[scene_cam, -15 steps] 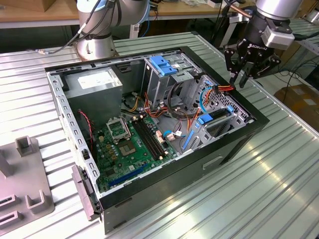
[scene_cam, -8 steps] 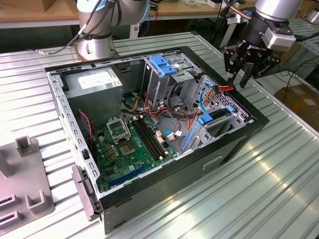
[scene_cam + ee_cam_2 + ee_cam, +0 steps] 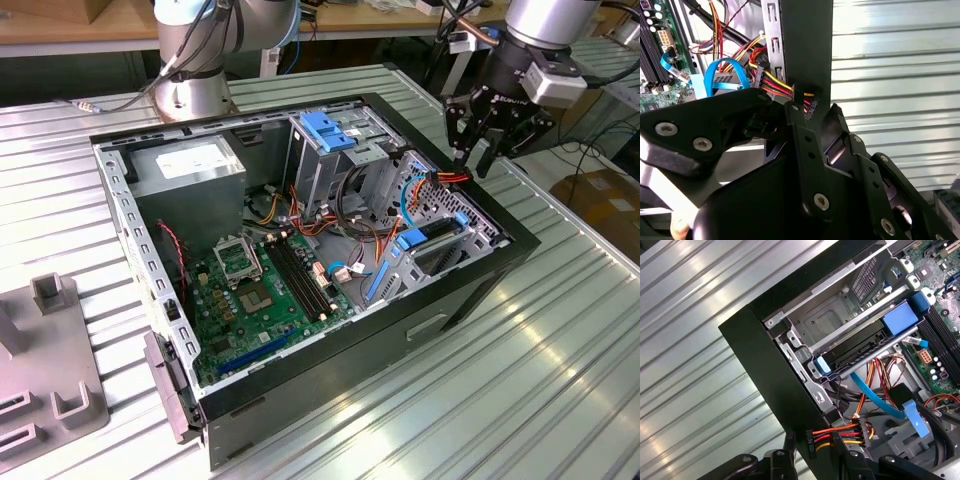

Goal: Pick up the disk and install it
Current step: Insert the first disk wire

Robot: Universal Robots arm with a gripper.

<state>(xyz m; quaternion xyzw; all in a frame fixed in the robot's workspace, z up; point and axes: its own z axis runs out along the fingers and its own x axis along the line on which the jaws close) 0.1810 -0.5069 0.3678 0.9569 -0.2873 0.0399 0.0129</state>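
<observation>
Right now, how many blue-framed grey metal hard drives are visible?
1: the blue-framed grey metal hard drive sits in a bay of the black computer case, near the tool. Others may be hidden.

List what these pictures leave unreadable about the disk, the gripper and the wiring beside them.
- The disk: first wrist view, metal cage rails cross it; whether it is fully seated cannot be told.
- The gripper: exterior view, too small to tell if it touches the case wall; second wrist view, its own black body hides the contact.
- Power connector: first wrist view, its lower edge is covered by the gripper.
</observation>
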